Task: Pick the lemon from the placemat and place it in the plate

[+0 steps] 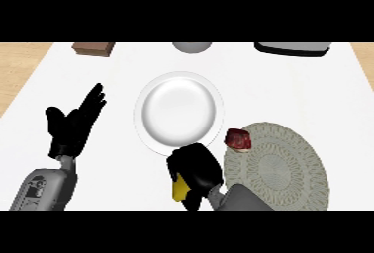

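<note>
A white round plate [179, 109] lies in the middle of the white counter. To its lower right is a round grey woven placemat [285, 165]. My right hand [194, 168] sits just below the plate's near rim, left of the placemat, with its fingers curled round the yellow lemon [177, 190]; only a small yellow patch shows under the hand. A dark red chunk [238, 139] rests on the placemat's upper left edge. My left hand [73, 124] rests open, fingers up, left of the plate.
Along the counter's far edge stand a brown block [93, 48], a grey rounded bowl [192, 47] and a dark-and-white flat object [292, 48]. Wooden floor shows beyond the counter's left and right sides.
</note>
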Controlling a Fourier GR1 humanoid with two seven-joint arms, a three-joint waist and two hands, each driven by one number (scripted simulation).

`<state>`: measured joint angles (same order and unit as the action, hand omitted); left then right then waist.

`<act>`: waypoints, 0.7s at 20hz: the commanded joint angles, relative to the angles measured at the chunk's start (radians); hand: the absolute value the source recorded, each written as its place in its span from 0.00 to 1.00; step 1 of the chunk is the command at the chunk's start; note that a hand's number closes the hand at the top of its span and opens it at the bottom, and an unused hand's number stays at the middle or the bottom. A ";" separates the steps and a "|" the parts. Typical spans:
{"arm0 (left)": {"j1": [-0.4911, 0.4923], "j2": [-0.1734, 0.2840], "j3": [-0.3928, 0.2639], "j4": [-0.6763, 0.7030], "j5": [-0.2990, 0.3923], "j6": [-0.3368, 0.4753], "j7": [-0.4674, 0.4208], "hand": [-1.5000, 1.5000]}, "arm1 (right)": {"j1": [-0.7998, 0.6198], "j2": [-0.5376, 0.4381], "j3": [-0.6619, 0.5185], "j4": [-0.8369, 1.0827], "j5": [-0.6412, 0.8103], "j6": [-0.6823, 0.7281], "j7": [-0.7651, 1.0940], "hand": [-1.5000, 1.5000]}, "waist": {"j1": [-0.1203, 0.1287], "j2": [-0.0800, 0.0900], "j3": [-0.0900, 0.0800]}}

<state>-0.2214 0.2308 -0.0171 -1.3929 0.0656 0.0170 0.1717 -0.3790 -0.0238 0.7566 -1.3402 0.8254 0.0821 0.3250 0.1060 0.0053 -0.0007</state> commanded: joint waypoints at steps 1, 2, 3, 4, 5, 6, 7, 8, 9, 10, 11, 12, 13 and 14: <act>-0.027 -0.018 -0.025 0.009 -0.017 0.006 0.010 0.50 | -0.111 0.023 0.154 -0.039 0.014 -0.140 0.160 1.00 | 0.016 -0.002 0.001; -0.008 -0.031 -0.031 0.007 -0.008 0.001 0.003 0.50 | -0.140 0.023 0.149 -0.068 0.011 -0.183 0.195 1.00 | 0.024 -0.005 0.001; -0.028 -0.024 -0.026 0.011 -0.016 0.011 0.018 0.50 | -0.182 0.023 0.159 -0.093 0.032 -0.224 0.232 1.00 | 0.008 -0.008 0.001; -0.025 -0.017 -0.010 0.019 -0.005 0.009 0.023 0.50 | -0.180 0.023 0.185 -0.099 0.076 -0.289 0.271 1.00 | 0.004 -0.011 0.001; -0.017 -0.035 -0.025 0.021 -0.015 0.016 0.006 0.50 | -0.214 0.023 0.170 -0.108 0.099 -0.342 0.301 1.00 | -0.003 -0.011 0.001; -0.027 -0.002 -0.002 0.027 -0.013 0.011 0.028 0.50 | -0.260 0.023 0.170 -0.128 0.131 -0.352 0.358 1.00 | -0.005 -0.017 0.000; -0.030 -0.019 -0.001 0.039 -0.013 0.023 0.016 0.50 | -0.273 0.024 0.184 -0.110 0.170 -0.402 0.400 1.00 | -0.015 -0.013 -0.001; -0.023 -0.006 -0.004 0.039 -0.016 0.011 0.015 0.50 | -0.308 0.024 0.192 -0.105 0.195 -0.424 0.452 1.00 | -0.013 -0.013 -0.001; -0.026 -0.024 -0.011 0.042 -0.011 0.010 0.001 0.50 | -0.328 0.024 0.196 -0.097 0.202 -0.446 0.506 1.00 | -0.011 -0.011 -0.002; -0.036 -0.011 -0.006 0.022 -0.015 0.014 0.018 0.50 | -0.336 0.024 0.215 -0.091 0.220 -0.476 0.569 1.00 | -0.011 -0.014 -0.001; -0.017 -0.022 -0.010 0.043 -0.027 0.024 -0.015 0.50 | -0.340 0.024 0.220 -0.093 0.236 -0.518 0.626 1.00 | -0.023 -0.010 -0.002; -0.009 -0.013 -0.011 0.037 -0.015 0.001 -0.005 0.50 | -0.398 0.024 0.217 -0.092 0.215 -0.508 0.682 1.00 | -0.009 -0.010 -0.002; -0.049 -0.020 0.001 0.048 -0.014 0.019 0.008 0.50 | -0.388 0.024 0.257 -0.073 0.226 -0.557 0.730 1.00 | -0.018 -0.006 -0.001; -0.027 0.000 0.011 0.055 -0.003 -0.008 -0.013 0.50 | -0.430 0.024 0.232 -0.081 0.195 -0.565 0.773 1.00 | -0.011 -0.004 -0.002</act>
<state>-0.2481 0.2177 -0.0205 -1.3534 0.0530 0.0256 0.1725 -0.7251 -0.0016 0.9678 -1.4265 1.0169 -0.3883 0.9134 0.0944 -0.0033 -0.0020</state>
